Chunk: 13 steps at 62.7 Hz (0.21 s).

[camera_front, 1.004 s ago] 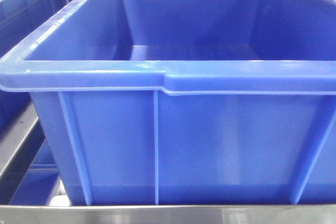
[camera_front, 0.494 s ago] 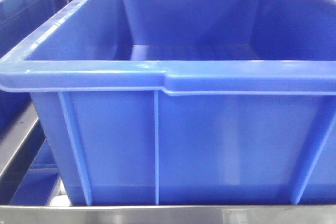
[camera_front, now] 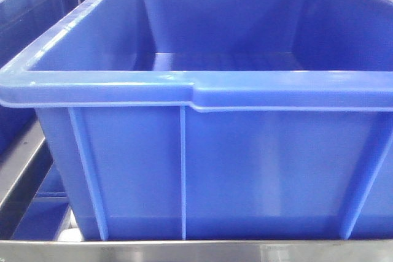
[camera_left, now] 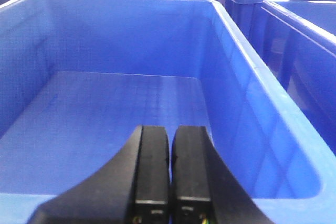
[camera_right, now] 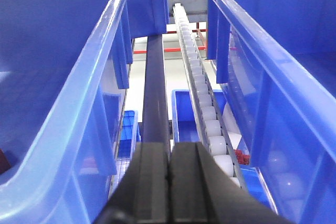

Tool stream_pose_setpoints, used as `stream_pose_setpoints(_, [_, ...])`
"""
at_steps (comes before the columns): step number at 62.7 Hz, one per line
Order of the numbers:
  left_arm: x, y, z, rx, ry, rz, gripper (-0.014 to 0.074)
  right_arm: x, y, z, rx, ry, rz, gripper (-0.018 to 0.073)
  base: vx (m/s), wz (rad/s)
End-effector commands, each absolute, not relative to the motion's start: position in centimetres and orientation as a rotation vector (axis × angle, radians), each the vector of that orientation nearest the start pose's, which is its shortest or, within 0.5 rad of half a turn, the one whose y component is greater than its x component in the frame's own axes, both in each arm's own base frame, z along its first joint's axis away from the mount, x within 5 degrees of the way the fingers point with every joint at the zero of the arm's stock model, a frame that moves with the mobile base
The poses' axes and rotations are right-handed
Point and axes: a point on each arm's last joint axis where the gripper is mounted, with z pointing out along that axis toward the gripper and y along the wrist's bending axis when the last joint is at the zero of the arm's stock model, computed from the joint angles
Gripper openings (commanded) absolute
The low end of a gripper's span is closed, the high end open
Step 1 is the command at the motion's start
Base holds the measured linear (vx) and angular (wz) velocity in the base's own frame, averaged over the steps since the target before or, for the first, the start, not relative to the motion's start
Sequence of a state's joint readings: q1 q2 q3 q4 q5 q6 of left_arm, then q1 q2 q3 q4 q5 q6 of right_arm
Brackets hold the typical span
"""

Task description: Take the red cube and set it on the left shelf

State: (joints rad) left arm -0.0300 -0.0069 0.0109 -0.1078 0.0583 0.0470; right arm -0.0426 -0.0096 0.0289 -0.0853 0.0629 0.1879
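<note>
My left gripper [camera_left: 170, 128] is shut and empty, held over the near edge of a large blue bin [camera_left: 247, 108] whose floor is bare. My right gripper [camera_right: 169, 145] is shut and empty, above the gap between two blue bins. A small bright red thing [camera_right: 241, 156] lies low down, below the white roller track and beside a lower blue tray; it is too small to tell whether it is the red cube. No red block shows in the front view, and no gripper shows there.
The front view is filled by one big blue bin [camera_front: 196, 87] on a metal ledge [camera_front: 196, 251]. In the right wrist view a dark rail [camera_right: 156, 87] and a white roller track [camera_right: 202, 98] run between the left bin [camera_right: 79, 98] and the right bin [camera_right: 273, 77]. More blue bins stand behind.
</note>
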Motion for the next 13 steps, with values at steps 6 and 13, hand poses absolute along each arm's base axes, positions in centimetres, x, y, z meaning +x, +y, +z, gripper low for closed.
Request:
stream_pose_setpoints(6, [5.58, -0.19, 20.35, -0.029, 1.488, -0.086, 0.0102, 5.37, -0.25, 21.43, 0.102, 1.442, 0.039, 0.0057, 0.00, 0.00])
stream_pose_setpoints(13, [5.58, -0.19, 20.35, -0.029, 1.488, -0.086, 0.0102, 5.37, -0.25, 21.43, 0.102, 1.442, 0.039, 0.0057, 0.00, 0.00])
